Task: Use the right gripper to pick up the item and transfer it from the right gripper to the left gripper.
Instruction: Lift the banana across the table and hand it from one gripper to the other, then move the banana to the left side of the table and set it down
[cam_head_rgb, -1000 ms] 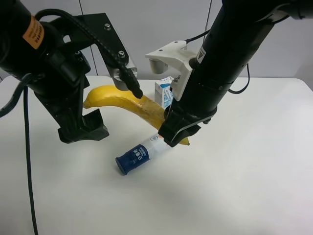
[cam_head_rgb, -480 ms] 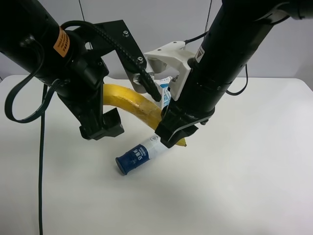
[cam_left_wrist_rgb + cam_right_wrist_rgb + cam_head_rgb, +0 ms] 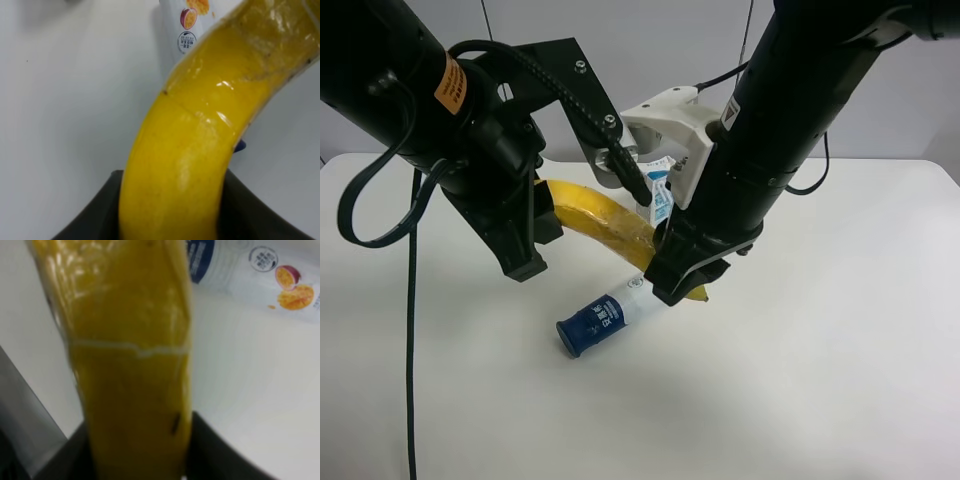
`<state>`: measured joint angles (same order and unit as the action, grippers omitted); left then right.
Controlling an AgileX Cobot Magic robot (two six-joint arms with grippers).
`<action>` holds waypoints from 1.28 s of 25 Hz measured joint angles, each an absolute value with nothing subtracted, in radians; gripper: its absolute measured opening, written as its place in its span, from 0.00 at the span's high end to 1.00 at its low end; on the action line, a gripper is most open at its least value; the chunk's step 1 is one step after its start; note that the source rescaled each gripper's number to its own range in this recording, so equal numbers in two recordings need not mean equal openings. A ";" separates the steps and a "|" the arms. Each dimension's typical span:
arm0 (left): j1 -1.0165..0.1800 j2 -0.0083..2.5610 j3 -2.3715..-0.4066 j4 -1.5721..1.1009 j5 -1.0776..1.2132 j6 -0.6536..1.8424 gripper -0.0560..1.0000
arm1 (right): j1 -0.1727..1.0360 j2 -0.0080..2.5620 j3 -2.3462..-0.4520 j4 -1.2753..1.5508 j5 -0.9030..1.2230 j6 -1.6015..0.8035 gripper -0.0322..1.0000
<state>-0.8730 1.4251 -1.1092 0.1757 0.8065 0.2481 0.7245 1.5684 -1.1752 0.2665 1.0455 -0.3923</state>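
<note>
The yellow banana (image 3: 605, 222) hangs in the air above the table, held near its dark tip by my right gripper (image 3: 682, 275), which is shut on it; the arm has a white bracket (image 3: 665, 125). The right wrist view shows the banana (image 3: 132, 365) filling the space between the jaws. My left gripper (image 3: 585, 235), on the arm with the orange label (image 3: 447, 83), is shut on the banana's other end. The left wrist view shows the banana (image 3: 190, 140) running out from between its jaws.
A white bottle with a dark blue cap (image 3: 605, 315) lies on the white table (image 3: 820, 380) just below the banana; it also shows in the right wrist view (image 3: 260, 280). A small blue-and-white carton (image 3: 658, 190) stands behind the banana. A black cable (image 3: 410, 330) hangs from the left arm.
My left arm has moved right, and its jaws have now shut on the banana's free end. My right gripper has held the banana almost still.
</note>
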 joint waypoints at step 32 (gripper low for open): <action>-0.873 1.425 -1.109 0.158 0.820 0.247 0.93 | 0.725 0.995 -0.954 0.211 1.211 -0.225 0.00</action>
<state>-0.8730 1.4251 -1.1092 0.1582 0.8201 0.2475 0.7245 0.9950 -0.9544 0.2107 1.2113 -0.2247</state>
